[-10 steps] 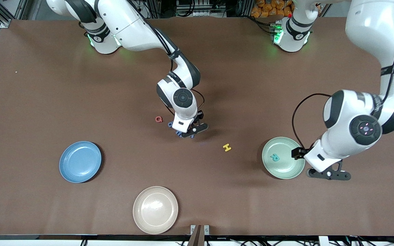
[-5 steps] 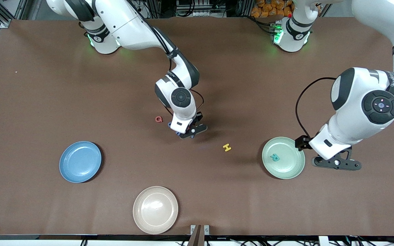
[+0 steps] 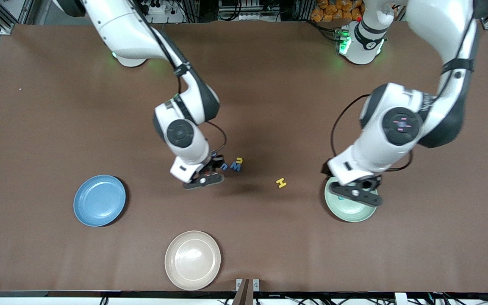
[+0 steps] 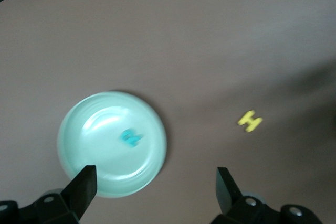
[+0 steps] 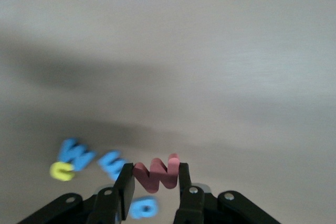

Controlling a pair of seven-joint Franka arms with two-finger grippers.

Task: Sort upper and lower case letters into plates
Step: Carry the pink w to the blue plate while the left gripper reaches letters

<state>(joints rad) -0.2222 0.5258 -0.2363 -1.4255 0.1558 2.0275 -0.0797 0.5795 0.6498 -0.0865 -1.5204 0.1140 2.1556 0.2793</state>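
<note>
My right gripper (image 5: 155, 183) is shut on a red foam W (image 5: 157, 172) and holds it a little above the table; in the front view this gripper (image 3: 203, 180) hangs beside a small cluster of blue letters (image 3: 229, 165) and a yellow u (image 3: 239, 160). The same blue letters (image 5: 112, 163) lie under the gripper in the right wrist view. A yellow H (image 3: 281, 183) lies alone between the cluster and the mint green plate (image 3: 349, 214). My left gripper (image 3: 355, 194) hovers open over that plate (image 4: 86, 145), which holds a teal R (image 4: 131, 138). The blue plate (image 3: 99, 200) has nothing in it.
A beige plate (image 3: 192, 259) sits near the table's front edge, nearer to the camera than the letters. The right arm's wrist (image 3: 180, 133) covers the table just left of the cluster. Bare brown tabletop (image 3: 269, 237) lies between the plates.
The right gripper closed on the red W, lifted it and shifted toward the blue plate, uncovering the blue letters. The left arm swung from beside the mint plate to over it.
</note>
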